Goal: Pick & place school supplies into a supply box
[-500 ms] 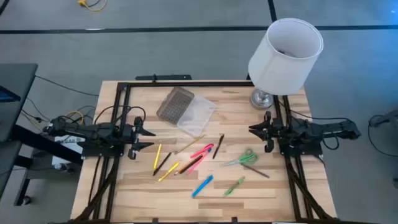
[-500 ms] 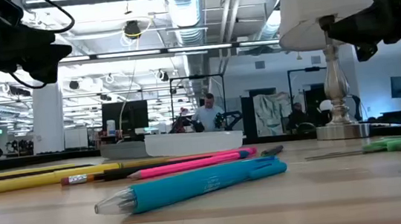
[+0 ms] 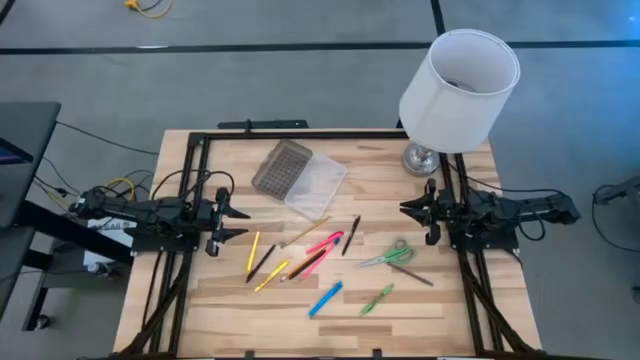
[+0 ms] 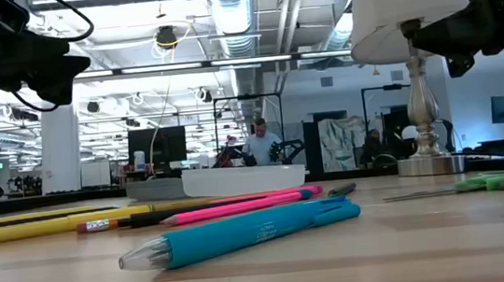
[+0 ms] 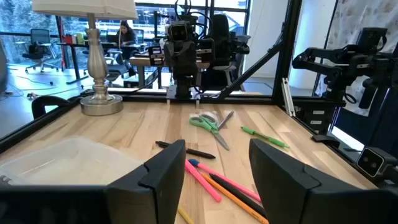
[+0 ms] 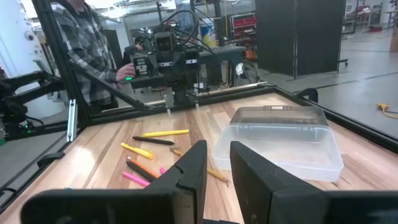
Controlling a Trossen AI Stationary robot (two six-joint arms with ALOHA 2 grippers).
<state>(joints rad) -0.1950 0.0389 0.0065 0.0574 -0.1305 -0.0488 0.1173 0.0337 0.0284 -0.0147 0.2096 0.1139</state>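
Note:
The school supplies lie loose on the wooden table: yellow pencils (image 3: 254,249), dark pens (image 3: 351,235), pink pens (image 3: 325,243), a thin stick (image 3: 305,232), a blue marker (image 3: 325,298), a green marker (image 3: 377,298) and green-handled scissors (image 3: 388,255). The supply box (image 3: 318,185) sits open at the far middle, with its grey lid (image 3: 282,167) laid back beside it. My left gripper (image 3: 235,222) hovers open at the table's left edge. My right gripper (image 3: 410,210) hovers at the right edge, its fingers a narrow gap apart (image 6: 217,152). Neither holds anything.
A white-shaded lamp (image 3: 460,80) stands on its metal base (image 3: 422,158) at the far right corner, close behind my right arm. A black frame (image 3: 300,133) borders the table. A person in a plaid shirt (image 6: 81,56) stands beyond the left side.

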